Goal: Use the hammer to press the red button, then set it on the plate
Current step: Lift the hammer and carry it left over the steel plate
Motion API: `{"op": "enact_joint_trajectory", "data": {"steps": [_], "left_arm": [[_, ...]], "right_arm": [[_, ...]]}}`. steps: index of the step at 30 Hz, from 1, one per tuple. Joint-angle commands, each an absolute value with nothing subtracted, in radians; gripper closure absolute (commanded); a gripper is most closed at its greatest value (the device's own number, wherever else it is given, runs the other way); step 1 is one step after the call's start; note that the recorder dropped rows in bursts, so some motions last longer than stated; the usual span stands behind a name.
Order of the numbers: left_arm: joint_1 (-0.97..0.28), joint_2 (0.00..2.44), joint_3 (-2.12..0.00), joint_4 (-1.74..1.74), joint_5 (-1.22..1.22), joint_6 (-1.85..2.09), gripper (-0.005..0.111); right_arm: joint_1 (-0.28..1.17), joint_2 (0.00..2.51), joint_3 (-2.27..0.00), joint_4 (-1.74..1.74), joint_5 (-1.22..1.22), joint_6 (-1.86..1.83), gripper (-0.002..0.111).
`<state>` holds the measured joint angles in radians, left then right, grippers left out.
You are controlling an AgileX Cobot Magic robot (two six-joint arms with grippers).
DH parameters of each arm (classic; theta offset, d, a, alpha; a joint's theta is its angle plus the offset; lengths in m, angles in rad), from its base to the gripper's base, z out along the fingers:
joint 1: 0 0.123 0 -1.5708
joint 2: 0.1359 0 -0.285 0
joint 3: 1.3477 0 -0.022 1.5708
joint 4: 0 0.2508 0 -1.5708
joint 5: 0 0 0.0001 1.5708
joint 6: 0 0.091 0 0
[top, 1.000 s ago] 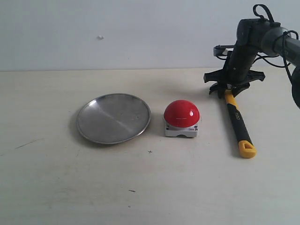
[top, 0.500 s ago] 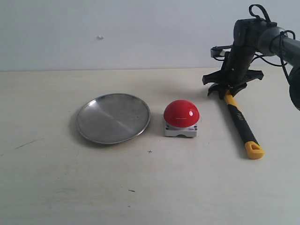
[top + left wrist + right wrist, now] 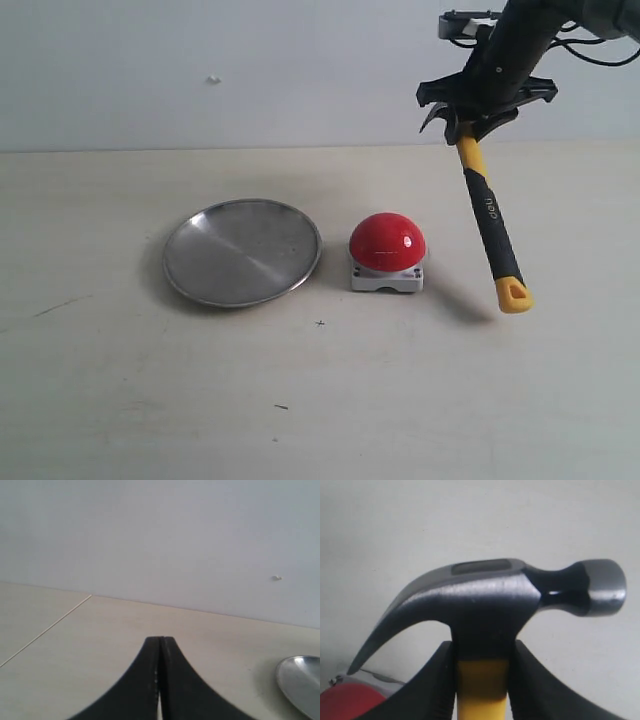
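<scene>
My right gripper point(image 3: 463, 128) is shut on the hammer point(image 3: 487, 216) just under its dark head and holds it in the air. The yellow-and-black handle hangs down toward the table, and its yellow looped tip point(image 3: 513, 295) ends to the right of the red button point(image 3: 387, 242). In the right wrist view the hammer head point(image 3: 492, 600) fills the middle, with my right gripper point(image 3: 482, 652) clamping the neck and the red button point(image 3: 350, 702) at the corner. The silver plate point(image 3: 243, 251) lies left of the button. My left gripper point(image 3: 160, 642) is shut on nothing; the plate point(image 3: 299, 682) shows at that view's edge.
The beige table point(image 3: 320, 400) meets a plain white wall point(image 3: 250, 70) behind. A few small dark specks point(image 3: 281, 407) lie on the table in front of the plate and button. The left arm does not show in the exterior view.
My right gripper has lifted the hammer off the table and carried it up and slightly left. The handle tip has swung inward, nearer the button.
</scene>
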<state>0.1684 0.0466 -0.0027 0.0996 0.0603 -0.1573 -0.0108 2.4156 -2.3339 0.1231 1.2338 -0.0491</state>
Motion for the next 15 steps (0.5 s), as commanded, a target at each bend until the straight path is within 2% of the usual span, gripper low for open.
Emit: {"op": "enact_joint_trajectory", "data": {"steps": [1, 15], "left_arm": [[0.167, 0.042, 0.000, 0.101, 0.057, -0.161, 0.107], [0.167, 0.042, 0.000, 0.101, 0.057, -0.161, 0.107]], "right_arm": [[-0.014, 2.354, -2.296, 0.206, 1.221, -0.105, 0.108], [-0.014, 2.143, -2.121, 0.410, 1.221, -0.203, 0.108]]}}
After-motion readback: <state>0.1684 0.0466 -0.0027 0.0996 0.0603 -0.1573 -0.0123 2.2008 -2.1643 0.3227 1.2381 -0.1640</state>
